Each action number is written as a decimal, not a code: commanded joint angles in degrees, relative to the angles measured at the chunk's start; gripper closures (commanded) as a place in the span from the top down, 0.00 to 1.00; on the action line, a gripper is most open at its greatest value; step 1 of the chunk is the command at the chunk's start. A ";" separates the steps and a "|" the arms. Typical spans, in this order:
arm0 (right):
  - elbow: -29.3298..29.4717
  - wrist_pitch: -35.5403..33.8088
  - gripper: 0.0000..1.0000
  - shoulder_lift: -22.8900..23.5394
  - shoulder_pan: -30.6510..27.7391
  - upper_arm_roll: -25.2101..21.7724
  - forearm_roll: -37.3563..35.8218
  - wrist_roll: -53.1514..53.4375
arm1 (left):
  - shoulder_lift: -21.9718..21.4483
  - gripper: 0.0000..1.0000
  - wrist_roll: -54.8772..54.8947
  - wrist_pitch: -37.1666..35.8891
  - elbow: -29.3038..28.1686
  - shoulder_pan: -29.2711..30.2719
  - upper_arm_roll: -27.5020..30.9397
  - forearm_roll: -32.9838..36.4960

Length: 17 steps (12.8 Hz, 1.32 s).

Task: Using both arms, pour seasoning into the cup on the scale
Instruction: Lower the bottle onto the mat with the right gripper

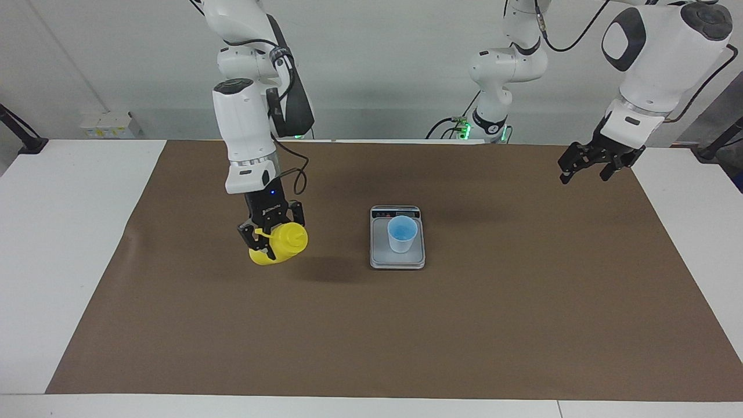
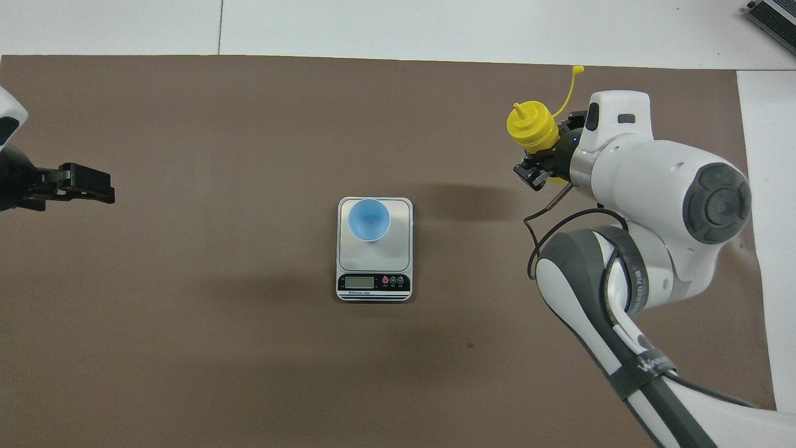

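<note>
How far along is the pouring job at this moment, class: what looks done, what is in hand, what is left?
Done: the cup stands on the scale. In hand: the right gripper is shut on the seasoning bottle, tilted and lifted above the mat, beside the scale toward the right arm's end. Left: setting the bottle back down on the mat and letting go. The left gripper waits open over the mat's edge.

Brown paper mat (image 1: 406, 325) spread flat across most of the white surface (image 1: 69, 244), slightly wrinkled at the right arm's end. Small pale boxes (image 1: 109, 124) at the wall. Black clamp stands (image 1: 22, 134) at both ends. Grey device corner (image 2: 773, 14) at the edge.
</note>
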 commanded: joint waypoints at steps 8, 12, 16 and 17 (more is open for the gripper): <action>-6.98 3.35 0.00 -1.39 -4.41 0.44 39.26 -39.55 | -1.37 1.00 -0.11 0.28 -1.71 0.37 -0.20 0.91; -8.83 3.35 0.00 -0.60 -5.20 0.44 55.96 -53.79 | -1.37 1.00 -0.11 0.28 -1.71 0.37 -0.20 0.91; -11.12 1.86 0.00 -0.16 -7.57 0.44 70.73 -68.39 | -1.37 1.00 -0.11 0.28 -1.71 0.37 -0.20 0.91; -11.29 0.72 0.00 0.36 -8.27 0.44 73.81 -71.47 | -1.37 1.00 -0.11 0.28 -1.71 0.37 -0.20 0.91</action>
